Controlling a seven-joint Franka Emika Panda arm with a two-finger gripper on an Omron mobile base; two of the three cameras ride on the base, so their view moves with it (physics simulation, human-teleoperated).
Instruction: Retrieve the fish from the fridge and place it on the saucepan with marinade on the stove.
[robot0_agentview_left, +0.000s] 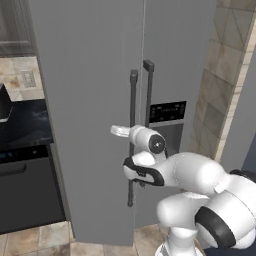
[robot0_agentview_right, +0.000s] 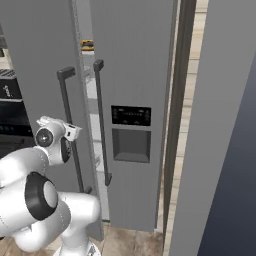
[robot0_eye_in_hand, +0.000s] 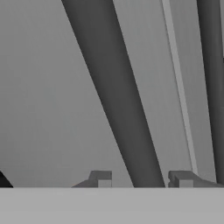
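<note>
The fridge (robot0_agentview_left: 90, 100) is tall and heavy; its left door (robot0_agentview_right: 40, 60) stands slightly ajar, and in the right base view a narrow gap shows the shelves inside. The fish cannot be made out from here. The door is stiff metal and will probably swing slowly on its hinge, so the best place to hold it is the long dark left handle (robot0_eye_in_hand: 118, 100). The hand (robot0_eye_in_hand: 142, 178) has its two fingertips (robot0_eye_in_hand: 100, 178) on either side of this bar, still open around it. The right door's handle (robot0_agentview_left: 148, 92) is just beside, and a dark oven front (robot0_agentview_left: 25, 185) stands left of the fridge.
</note>
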